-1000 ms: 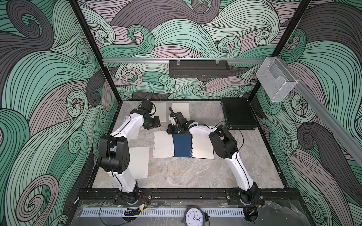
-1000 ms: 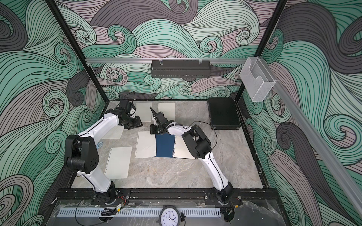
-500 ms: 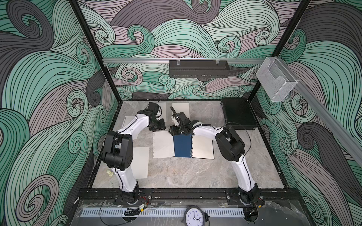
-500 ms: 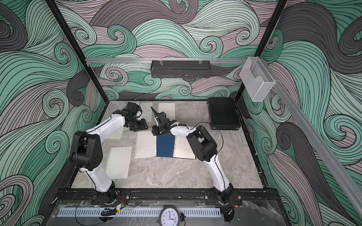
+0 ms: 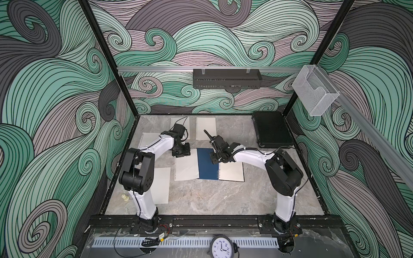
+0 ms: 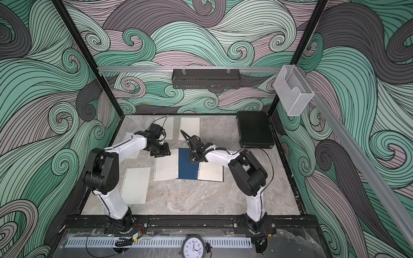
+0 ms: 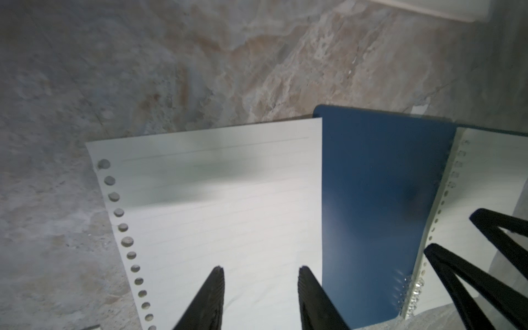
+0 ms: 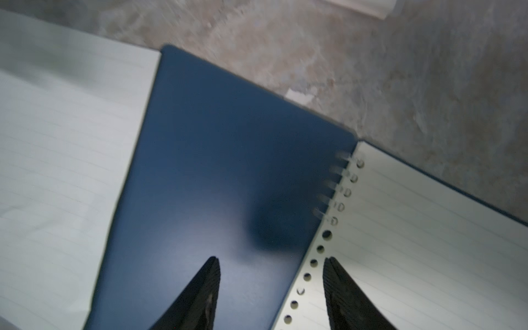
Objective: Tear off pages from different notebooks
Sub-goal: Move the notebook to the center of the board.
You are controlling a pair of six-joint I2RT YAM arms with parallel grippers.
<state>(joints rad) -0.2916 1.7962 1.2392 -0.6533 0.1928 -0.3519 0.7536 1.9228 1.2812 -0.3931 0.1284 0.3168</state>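
We hold our left gripper (image 7: 261,274) spread above a loose lined page (image 7: 217,200). The page lies flat on the table (image 5: 212,196), its edge over the blue cover of the open notebook (image 7: 380,185). Our right gripper (image 8: 271,265) also stands spread, straddling that notebook's spiral (image 8: 328,197) and pinching nothing.

Matt paper page (image 7: 223,205), smooth blue cover (image 7: 380,183) (slight sheen)

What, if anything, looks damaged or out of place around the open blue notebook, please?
On the blue notebook, a run of the lined page's holes stands empty while wire loops thread others, as if partly torn free. A paper scrap lies beside it.
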